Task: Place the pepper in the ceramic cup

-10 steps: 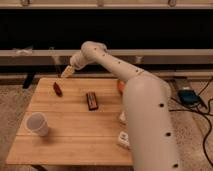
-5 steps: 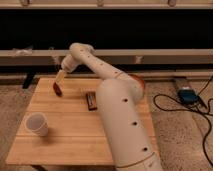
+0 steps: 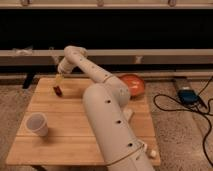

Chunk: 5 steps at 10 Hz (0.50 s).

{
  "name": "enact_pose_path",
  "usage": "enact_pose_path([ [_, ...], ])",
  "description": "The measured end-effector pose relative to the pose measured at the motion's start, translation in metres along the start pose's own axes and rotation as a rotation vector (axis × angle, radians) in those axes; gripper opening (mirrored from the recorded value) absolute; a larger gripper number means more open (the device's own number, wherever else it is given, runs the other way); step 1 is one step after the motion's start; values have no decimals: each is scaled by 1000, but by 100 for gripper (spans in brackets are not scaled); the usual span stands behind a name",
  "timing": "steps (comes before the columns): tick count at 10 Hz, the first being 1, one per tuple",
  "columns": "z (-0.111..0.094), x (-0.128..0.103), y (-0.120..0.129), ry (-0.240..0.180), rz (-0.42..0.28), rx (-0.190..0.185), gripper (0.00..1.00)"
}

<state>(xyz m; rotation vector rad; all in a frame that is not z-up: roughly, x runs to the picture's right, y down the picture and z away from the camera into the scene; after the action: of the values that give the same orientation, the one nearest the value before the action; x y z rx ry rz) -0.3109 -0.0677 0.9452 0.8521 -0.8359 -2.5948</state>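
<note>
The arm has dropped toward the far-left corner of the wooden table; the gripper now hangs just above the pepper, jaws spread and empty. The pepper lies on the tabletop, well apart from the ceramic cup

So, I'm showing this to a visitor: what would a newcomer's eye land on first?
The big white arm fills the middle, sweeping from the near right up to the far left of the wooden table. There its end effector hangs open close over the small dark-red pepper. Next come the white ceramic cup at the table's near left and the orange bowl at its far right.
</note>
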Motion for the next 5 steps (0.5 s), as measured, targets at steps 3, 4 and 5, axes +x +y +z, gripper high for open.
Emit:
enact_pose_path([
  [3, 13, 4, -17, -22, -14, 21, 80],
  [4, 16, 5, -20, -25, -18, 27, 80],
  [5, 19, 6, -23, -28, -21, 32, 80],
])
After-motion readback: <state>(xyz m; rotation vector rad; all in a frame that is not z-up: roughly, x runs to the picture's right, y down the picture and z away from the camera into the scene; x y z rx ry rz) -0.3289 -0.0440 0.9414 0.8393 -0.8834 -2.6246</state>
